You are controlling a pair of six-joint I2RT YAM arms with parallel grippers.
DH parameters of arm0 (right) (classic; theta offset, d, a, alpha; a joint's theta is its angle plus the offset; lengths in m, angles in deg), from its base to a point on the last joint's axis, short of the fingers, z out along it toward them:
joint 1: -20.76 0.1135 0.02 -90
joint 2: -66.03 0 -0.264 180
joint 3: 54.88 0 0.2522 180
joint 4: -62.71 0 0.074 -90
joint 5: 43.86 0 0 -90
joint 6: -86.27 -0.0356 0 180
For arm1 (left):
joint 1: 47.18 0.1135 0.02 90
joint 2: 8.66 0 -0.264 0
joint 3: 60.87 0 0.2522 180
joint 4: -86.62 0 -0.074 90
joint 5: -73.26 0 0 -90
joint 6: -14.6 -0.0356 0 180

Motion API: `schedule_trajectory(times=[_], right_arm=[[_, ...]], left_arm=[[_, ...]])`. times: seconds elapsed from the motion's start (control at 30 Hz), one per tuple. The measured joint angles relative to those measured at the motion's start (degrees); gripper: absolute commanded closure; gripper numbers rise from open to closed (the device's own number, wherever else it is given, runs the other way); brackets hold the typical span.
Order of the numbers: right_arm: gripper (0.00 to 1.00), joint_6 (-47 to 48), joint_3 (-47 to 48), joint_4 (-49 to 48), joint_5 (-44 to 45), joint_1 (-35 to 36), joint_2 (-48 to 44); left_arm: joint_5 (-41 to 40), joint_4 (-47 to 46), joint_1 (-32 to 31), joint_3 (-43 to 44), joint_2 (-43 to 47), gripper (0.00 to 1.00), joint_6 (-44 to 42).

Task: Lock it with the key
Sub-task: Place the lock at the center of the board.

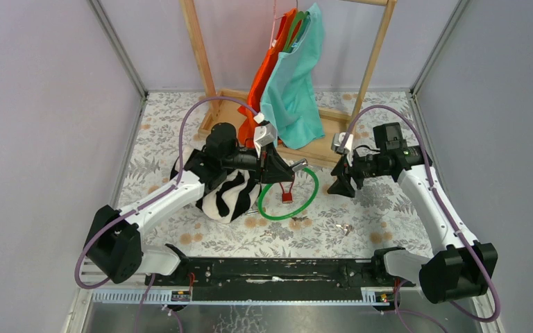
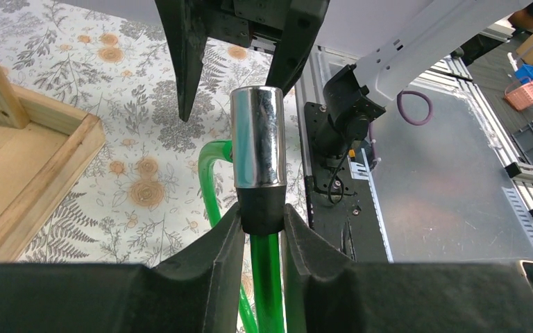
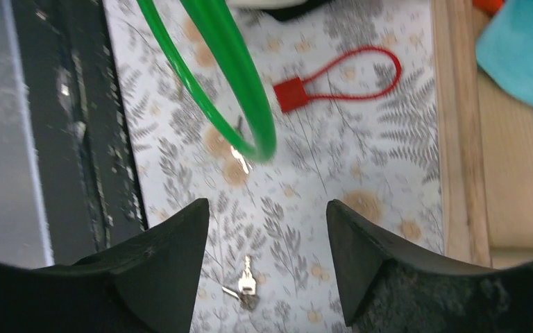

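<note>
My left gripper (image 1: 288, 168) is shut on the black collar of a green cable lock and holds it above the table. In the left wrist view the jaws (image 2: 260, 211) clamp the collar, the chrome lock cylinder (image 2: 257, 135) stands out beyond them, and the green cable (image 2: 267, 277) runs back between them. The cable's loop (image 1: 309, 201) hangs above the table. A small bunch of keys (image 1: 347, 227) lies on the floral cloth; in the right wrist view the keys (image 3: 245, 286) sit below my open, empty right gripper (image 3: 267, 205). That gripper (image 1: 340, 186) hovers right of the cylinder.
A black-and-white striped bag (image 1: 229, 194) lies under the left arm. A red cable tag (image 1: 286, 194) lies below the green loop. A wooden rack (image 1: 333, 128) with orange and teal garments (image 1: 291, 83) stands at the back.
</note>
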Motion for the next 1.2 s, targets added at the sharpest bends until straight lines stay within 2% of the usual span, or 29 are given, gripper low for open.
schedule_trajectory(times=[0.13, 0.33, 0.4, 0.53, 0.63, 0.67, 0.9, 0.93, 1.1, 1.2], right_arm=[[0.31, -3.9, 1.8, -0.2, -5.5, 1.2, 0.9], [0.33, -10.1, 3.0, -4.7, -5.9, 9.2, 3.5], [0.43, -11.6, 3.0, -6.5, -5.5, 11.3, 4.0], [0.79, -13.5, 3.1, -8.9, -5.1, 13.2, 5.4], [0.97, -12.9, 3.1, -8.9, -4.5, 13.2, 5.7], [1.00, -12.8, 3.1, -8.9, -4.0, 13.3, 5.7], [1.00, -11.2, 3.0, -8.5, -0.7, 13.7, 3.7], [1.00, -11.1, 2.9, -8.3, -0.5, 13.7, 3.1], [1.00, -11.1, 2.7, -7.2, 1.8, 13.7, 0.5], [1.00, -11.2, 2.7, -5.4, 3.3, 12.2, 0.3]], left_arm=[[1.3, -3.4, 0.0, -0.9, -0.3, 1.00, 2.6], [2.3, -6.7, 0.0, -1.7, -0.9, 1.00, 5.4], [2.7, -7.8, 0.0, -1.9, -1.1, 1.00, 6.2], [3.1, -9.4, 0.0, -2.4, -1.1, 1.00, 7.2], [2.7, -9.7, 0.0, -2.6, -1.2, 1.00, 7.5], [2.7, -9.7, 0.3, -2.7, -1.2, 1.00, 7.9], [2.6, -10.0, 0.4, -3.2, -1.4, 1.00, 8.2], [2.6, -10.3, 0.3, -3.2, -1.4, 0.98, 8.2], [2.6, -11.5, -0.4, -3.2, -1.4, 0.61, 8.3], [2.0, -11.5, -0.3, -3.2, -1.3, 0.45, 8.2]])
